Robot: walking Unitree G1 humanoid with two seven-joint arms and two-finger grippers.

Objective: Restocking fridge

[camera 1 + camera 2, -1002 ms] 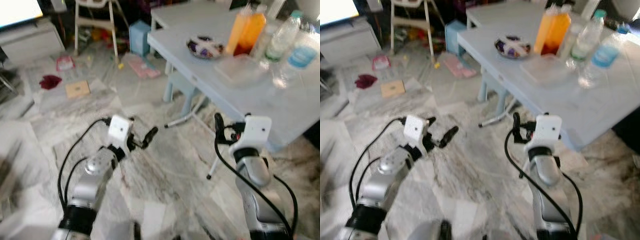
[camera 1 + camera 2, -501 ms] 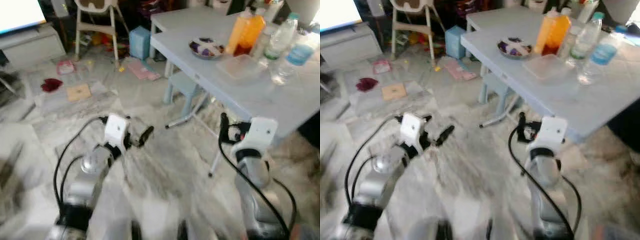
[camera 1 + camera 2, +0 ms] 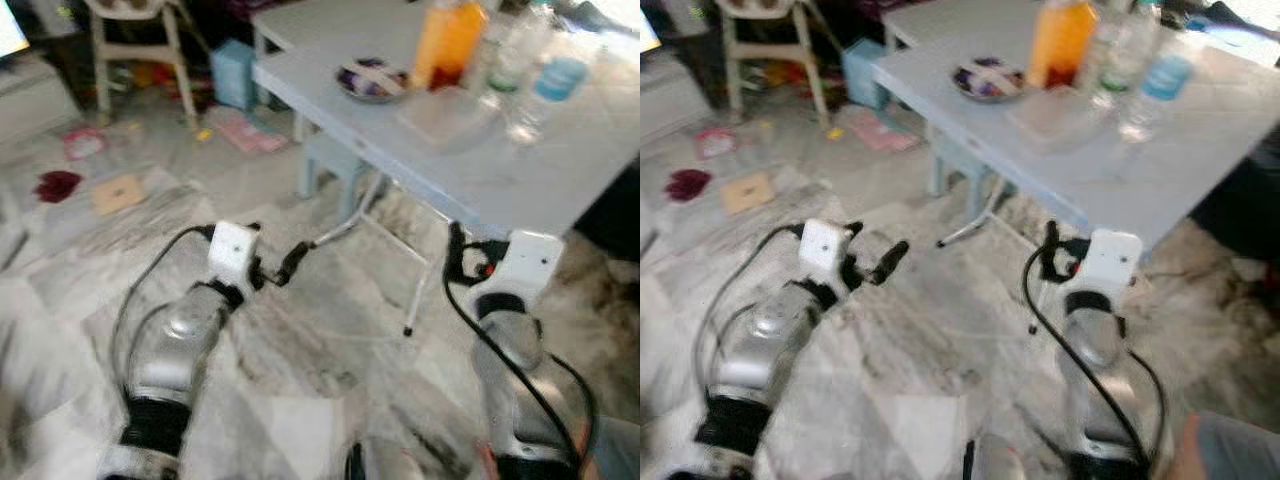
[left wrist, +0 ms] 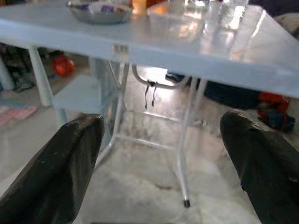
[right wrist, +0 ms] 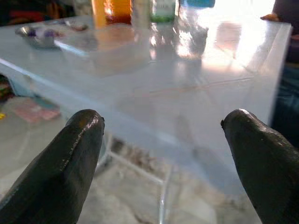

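Both arms are reaching forward over the marble floor point(image 3: 330, 330) toward a pale blue table point(image 3: 560, 160). The left gripper point(image 4: 161, 154) is held just above the height of the table top, its fingers point(image 4: 70, 163) standing wide apart and holding nothing. The right gripper point(image 5: 163, 154) is sitting just before the table edge, its fingers point(image 5: 74, 158) also spread wide and empty. On the table are standing an orange juice bottle point(image 3: 447, 40), water bottles point(image 3: 545, 95), a clear box point(image 3: 447, 112) and a bowl point(image 3: 370, 80). A stool point(image 3: 340, 160) is sitting beneath the table.
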